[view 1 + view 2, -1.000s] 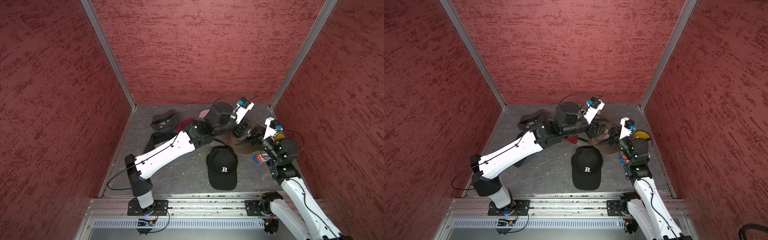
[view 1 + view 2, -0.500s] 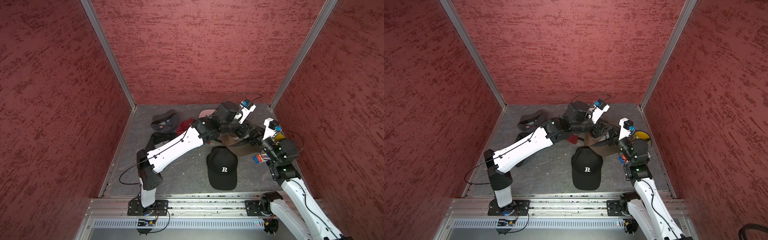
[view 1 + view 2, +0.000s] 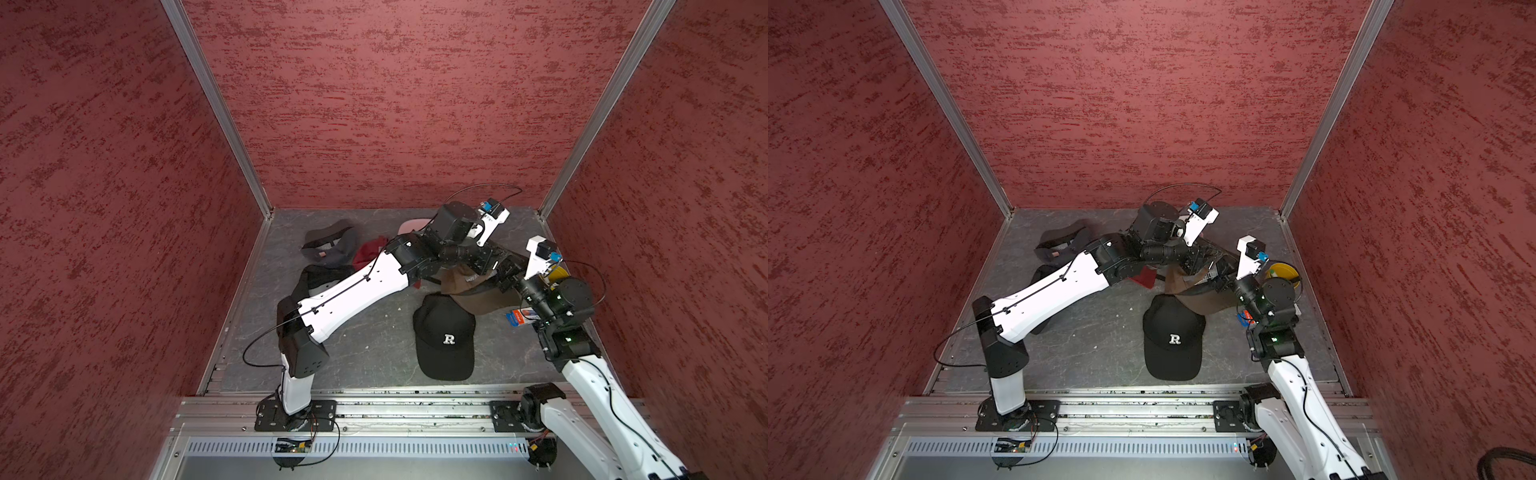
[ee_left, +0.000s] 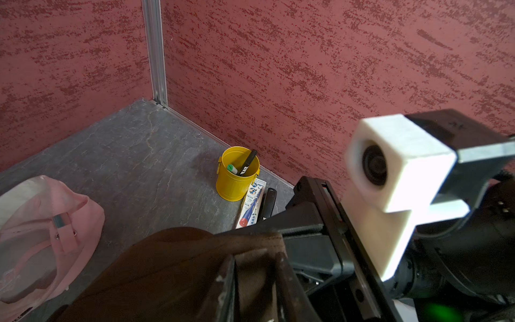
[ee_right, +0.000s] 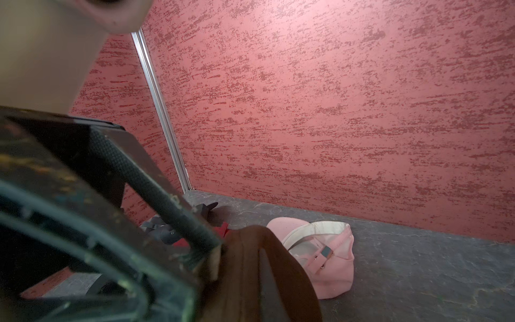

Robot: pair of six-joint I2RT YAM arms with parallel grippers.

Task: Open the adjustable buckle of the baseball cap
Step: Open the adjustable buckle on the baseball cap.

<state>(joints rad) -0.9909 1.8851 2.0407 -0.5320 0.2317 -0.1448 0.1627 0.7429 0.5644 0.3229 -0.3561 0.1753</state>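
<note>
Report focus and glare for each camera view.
Both top views: sharp and evenly lit, black cap crisp. Left wrist view: yellow cup sharp, the near white camera housing soft and nearly blown out. Right wrist view: pink cap in focus, brown cap close to the lens blurred, wall washed pale.
</note>
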